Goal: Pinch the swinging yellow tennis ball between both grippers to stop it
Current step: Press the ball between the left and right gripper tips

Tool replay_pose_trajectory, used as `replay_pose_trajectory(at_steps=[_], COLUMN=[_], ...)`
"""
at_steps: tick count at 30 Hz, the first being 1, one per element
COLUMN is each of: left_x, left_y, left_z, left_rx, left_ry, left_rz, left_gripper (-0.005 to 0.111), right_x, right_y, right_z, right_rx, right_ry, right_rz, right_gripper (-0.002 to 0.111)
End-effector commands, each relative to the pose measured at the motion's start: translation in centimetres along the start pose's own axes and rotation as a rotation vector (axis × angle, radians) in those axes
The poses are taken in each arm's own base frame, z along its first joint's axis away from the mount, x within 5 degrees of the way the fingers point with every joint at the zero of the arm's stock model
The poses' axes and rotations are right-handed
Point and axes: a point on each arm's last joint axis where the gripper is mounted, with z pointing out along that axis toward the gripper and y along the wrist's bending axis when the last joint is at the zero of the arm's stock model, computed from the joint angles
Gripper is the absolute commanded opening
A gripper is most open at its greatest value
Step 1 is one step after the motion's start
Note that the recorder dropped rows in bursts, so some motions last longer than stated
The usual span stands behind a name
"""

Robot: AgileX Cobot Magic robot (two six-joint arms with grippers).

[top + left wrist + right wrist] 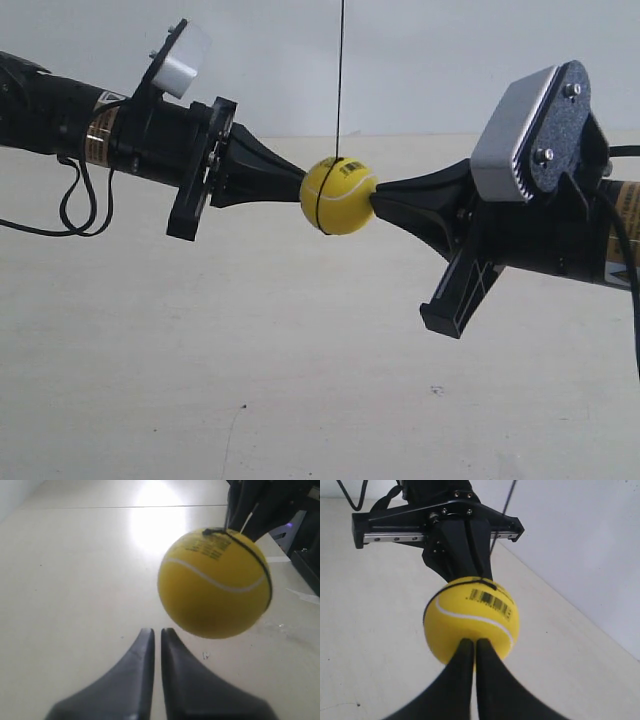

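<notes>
Yellow tennis ball (339, 194) being pinched between left hand (156, 631) and right hand (474, 642); both closed to slit, gripping nothing; left one sitting off-centre, risking ball squirting sideways.

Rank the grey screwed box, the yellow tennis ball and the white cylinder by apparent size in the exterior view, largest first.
1. grey screwed box
2. yellow tennis ball
3. white cylinder, only a little smaller than the ball; differing nearness to the camera could skew this.

The yellow tennis ball (470, 630) shows a white curved seam (470, 618), dark barcode (490, 600) and dark string (340, 70).
</notes>
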Motion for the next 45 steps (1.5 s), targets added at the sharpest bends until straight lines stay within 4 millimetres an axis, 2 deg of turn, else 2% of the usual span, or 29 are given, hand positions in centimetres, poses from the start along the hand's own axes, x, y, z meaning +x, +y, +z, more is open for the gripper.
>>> replay_pose_trajectory(at_steps=[1,9,15,45], left_x=[-0.3,-0.4,-0.7,-0.8], left_y=[0.0,-0.2,-0.8,-0.8], left_z=[0.1,0.4,1.5,1.6], left_rx=[0.006,0.014,0.048,0.05], left_ry=[-0.006,-0.006,-0.007,-0.008], left_rz=[0.028,0.041,0.056,0.061], left_gripper=[0.005,0.005,0.005,0.005], right_x=[0.0,-0.2,-0.2,0.0], right_y=[-0.3,-0.3,-0.2,-0.3], right_z=[0.0,0.0,0.0,0.0], right_rx=[0.016,0.009,0.006,0.012], right_ry=[0.004,-0.01,-0.014,0.006], right_rz=[0.003,0.007,0.006,0.013], right_gripper=[0.0,0.0,0.0,0.0])
